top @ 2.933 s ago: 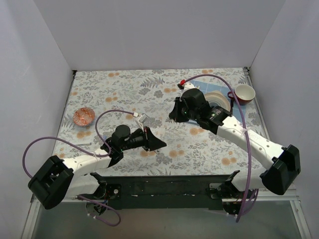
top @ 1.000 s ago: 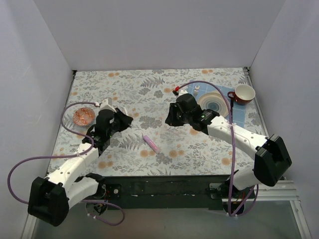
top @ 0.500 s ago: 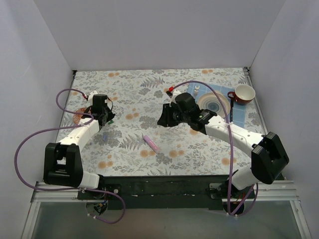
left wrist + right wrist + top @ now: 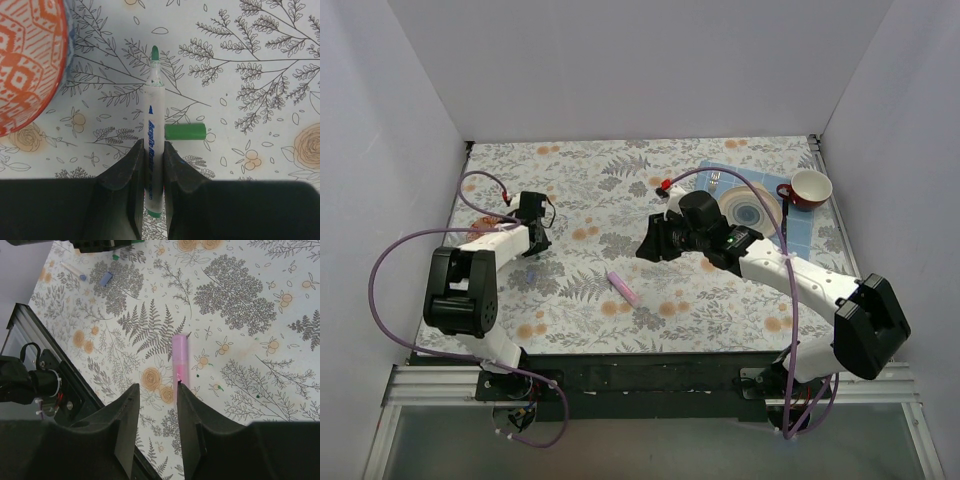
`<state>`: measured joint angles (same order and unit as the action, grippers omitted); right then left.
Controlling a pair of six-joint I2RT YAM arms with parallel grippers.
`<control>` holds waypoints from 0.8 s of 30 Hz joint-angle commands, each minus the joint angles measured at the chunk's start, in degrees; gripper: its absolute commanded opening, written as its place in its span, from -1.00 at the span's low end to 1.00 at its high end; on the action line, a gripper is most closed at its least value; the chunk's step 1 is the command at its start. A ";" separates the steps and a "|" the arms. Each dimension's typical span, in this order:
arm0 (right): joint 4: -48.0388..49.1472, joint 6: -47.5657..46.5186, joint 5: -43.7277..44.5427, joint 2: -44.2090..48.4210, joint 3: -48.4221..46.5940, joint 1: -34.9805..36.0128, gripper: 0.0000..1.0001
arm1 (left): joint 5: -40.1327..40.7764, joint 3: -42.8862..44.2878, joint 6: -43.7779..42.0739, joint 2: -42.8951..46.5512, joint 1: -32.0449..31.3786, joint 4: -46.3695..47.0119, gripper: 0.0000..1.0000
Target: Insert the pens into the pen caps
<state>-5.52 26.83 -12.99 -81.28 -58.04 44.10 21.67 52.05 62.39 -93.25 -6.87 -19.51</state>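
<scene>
My left gripper (image 4: 151, 145) is shut on a white pen (image 4: 153, 115) with a green tip that points away from me, just above the table. A green pen cap (image 4: 185, 131) lies on its side right beside the pen's barrel. From above, this gripper (image 4: 533, 240) sits at the far left by the orange bowl. A pink pen (image 4: 623, 287) lies loose mid-table. My right gripper (image 4: 157, 386) hovers open above it, the pink pen (image 4: 179, 357) showing just past its right finger. A thin whitish pen (image 4: 71, 268) and a small blue cap (image 4: 105, 278) lie near the left gripper.
An orange patterned bowl (image 4: 25, 65) stands close left of the held pen. At the back right are a ringed plate (image 4: 750, 212), a fork (image 4: 716, 180) and a red and white cup (image 4: 810, 186) on a blue mat. White walls enclose three sides.
The left arm folded back to the far left, next to the bowl, with the white pen still held. The right gripper's jaws have widened above the pink pen.
</scene>
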 commanded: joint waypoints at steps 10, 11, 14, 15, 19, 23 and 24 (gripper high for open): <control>2.71 -1.78 0.60 5.60 2.05 -1.03 -0.10 | -9.07 5.25 -1.39 -6.50 0.02 1.13 -1.00; 2.71 -1.69 0.60 5.60 2.05 -1.03 -0.10 | -10.23 5.17 -1.31 -6.59 -0.07 1.75 -1.00; 2.79 -1.69 0.78 5.60 2.05 -1.12 -0.10 | -13.39 4.73 0.27 -7.38 -1.38 1.66 -1.00; 2.79 -1.87 1.30 5.60 2.05 -1.03 -0.10 | -14.28 4.46 0.80 -7.47 -2.69 1.58 -1.00; 2.88 -3.27 3.76 5.34 1.97 -1.12 -0.10 | -16.05 2.97 3.17 -7.29 -7.44 3.24 -1.00; 2.27 -5.03 6.31 3.32 0.48 -1.91 -0.09 | -13.69 5.60 5.72 -9.84 -8.51 2.64 -1.00; 1.22 -5.29 6.75 2.88 -0.48 -2.17 -0.09 | -10.63 6.65 6.94 -9.41 -8.42 2.20 -1.00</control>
<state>-4.69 24.23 -9.37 -77.30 -56.29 42.89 9.61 57.12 65.10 -100.29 -14.92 -14.33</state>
